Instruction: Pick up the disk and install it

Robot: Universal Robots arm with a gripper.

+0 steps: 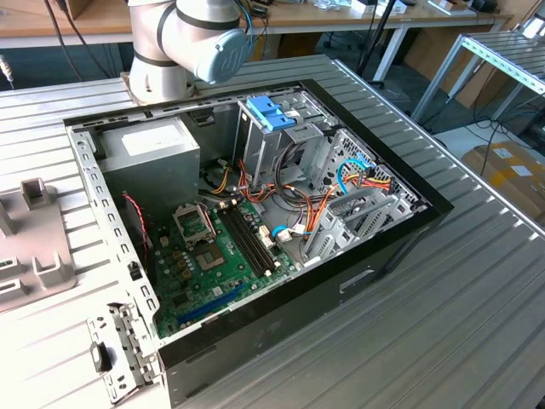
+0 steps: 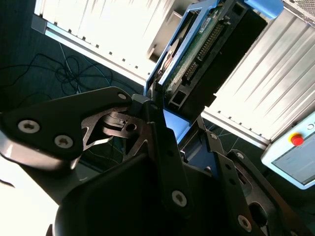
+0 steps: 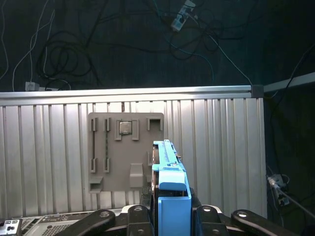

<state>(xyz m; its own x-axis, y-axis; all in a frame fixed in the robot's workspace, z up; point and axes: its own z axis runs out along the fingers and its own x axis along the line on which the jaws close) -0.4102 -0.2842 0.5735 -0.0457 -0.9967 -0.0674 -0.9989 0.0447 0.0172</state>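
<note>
Ribbed metal desk carries the open case. Your hand is clamped on the disk. In the first wrist view the disk stands on edge above the desk, outside the case, with its long axis running straight out from the hand. Blue tabs frame its edge, and the second wrist view shows its green circuit board.

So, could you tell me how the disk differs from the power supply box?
The disk is clamped in the gripper; the power supply box sits mounted in a corner of the computer case. The disk has a blue plastic frame; the power supply box is plain grey with a pale label. The disk is slim, the power supply box blocky. Both are rectangular.
</note>
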